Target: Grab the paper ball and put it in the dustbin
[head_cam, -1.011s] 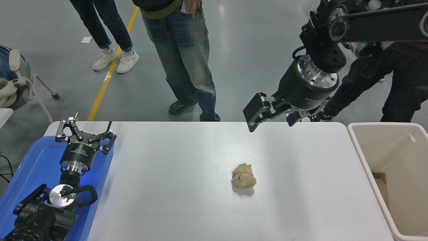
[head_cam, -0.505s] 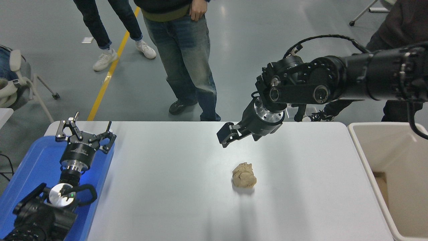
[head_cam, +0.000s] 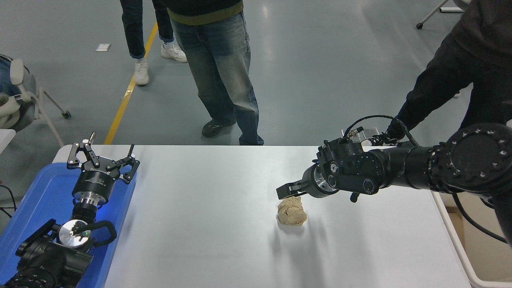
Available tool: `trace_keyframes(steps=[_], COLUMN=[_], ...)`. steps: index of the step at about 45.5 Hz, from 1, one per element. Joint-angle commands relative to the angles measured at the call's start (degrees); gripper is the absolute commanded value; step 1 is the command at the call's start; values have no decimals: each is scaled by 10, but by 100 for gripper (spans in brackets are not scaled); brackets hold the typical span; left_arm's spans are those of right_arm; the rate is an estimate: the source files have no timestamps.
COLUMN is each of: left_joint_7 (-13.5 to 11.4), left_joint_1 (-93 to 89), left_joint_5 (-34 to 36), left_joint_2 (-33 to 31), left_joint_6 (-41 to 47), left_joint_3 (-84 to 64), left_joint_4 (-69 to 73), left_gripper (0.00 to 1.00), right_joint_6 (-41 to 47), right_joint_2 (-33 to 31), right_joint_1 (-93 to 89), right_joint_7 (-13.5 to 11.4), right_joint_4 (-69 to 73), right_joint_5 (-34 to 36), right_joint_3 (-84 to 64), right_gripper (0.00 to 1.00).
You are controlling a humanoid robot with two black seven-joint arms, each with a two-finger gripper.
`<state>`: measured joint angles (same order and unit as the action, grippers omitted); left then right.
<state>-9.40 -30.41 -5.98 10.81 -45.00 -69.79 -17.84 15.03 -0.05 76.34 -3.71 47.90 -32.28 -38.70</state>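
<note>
L hand (head_cam: 103, 161) parked open over the tray (head_cam: 36, 200). Ball (head_cam: 292, 211) sits mid worktop (head_cam: 200, 224); your R hand (head_cam: 289, 191) is at its far edge, grip state unclear. Too shallow & you'll nudge it away. Bin (head_cam: 460, 248) far right.

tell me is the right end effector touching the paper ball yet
Cannot tell. In the head view the right end effector overlaps the top edge of the paper ball, with no visible gap and no plain contact.
</note>
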Motion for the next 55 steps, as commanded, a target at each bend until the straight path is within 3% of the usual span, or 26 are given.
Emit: trace_keyframes(steps=[1, 44, 47, 51, 54, 55], left_joint_7=[0, 0, 0, 0, 0, 0], left_joint_1=[0, 0, 0, 0, 0, 0], left_joint_5=[0, 0, 0, 0, 0, 0], left_joint_2=[0, 0, 0, 0, 0, 0], left_joint_6=[0, 0, 0, 0, 0, 0], left_joint_3=[0, 0, 0, 0, 0, 0], left_joint_4=[0, 0, 0, 0, 0, 0], left_gripper=[99, 99, 99, 99, 99, 99], right_joint_6=[-18, -44, -47, -47, -47, -47], right_joint_2=[0, 0, 0, 0, 0, 0], right_joint_1=[-40, -91, -92, -92, -92, -93], right_joint_7=[0, 0, 0, 7, 15, 16], right_joint_4=[-9, -28, -28, -26, -23, -21], right_joint_5=[-4, -27, -27, -26, -26, -26], right_joint_3=[32, 41, 41, 41, 41, 42], right_gripper=[100, 98, 89, 62, 36, 32])
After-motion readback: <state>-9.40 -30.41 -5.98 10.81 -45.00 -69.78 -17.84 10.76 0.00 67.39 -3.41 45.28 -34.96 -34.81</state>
